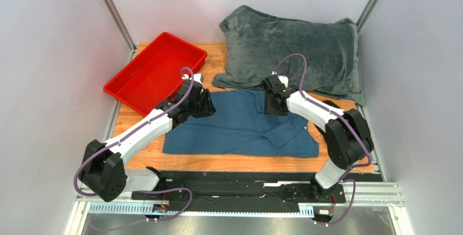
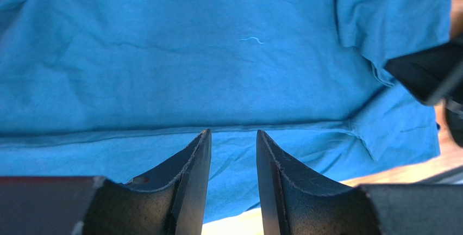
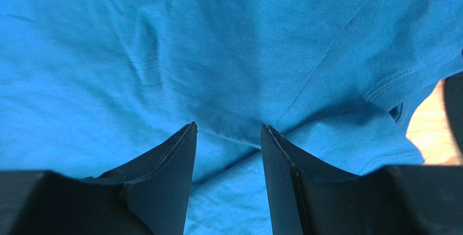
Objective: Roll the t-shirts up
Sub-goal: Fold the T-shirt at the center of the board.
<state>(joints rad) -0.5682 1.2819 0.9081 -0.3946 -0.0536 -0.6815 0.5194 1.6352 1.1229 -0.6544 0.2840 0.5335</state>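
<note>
The teal-blue t-shirt [image 1: 239,129] lies flat on the wooden table, folded into a rough rectangle with a sleeve turned in at the right. My left gripper [image 1: 202,104] hovers over the shirt's far left edge, jaws open with bare cloth between them; the left wrist view shows the shirt [image 2: 179,61] filling the frame and the fingertips [image 2: 204,137] at a folded hem line. My right gripper [image 1: 273,106] is over the shirt's far edge near the collar, open and empty; the right wrist view shows the shirt [image 3: 163,44] under the fingertips [image 3: 190,131].
A red tray [image 1: 155,72] stands at the far left. A large grey plush blanket [image 1: 293,50] lies at the back, its near edge touching the shirt's far edge. A black object [image 1: 331,103] peeks out behind the right arm. The wooden table [image 1: 217,162] shows along the near edge.
</note>
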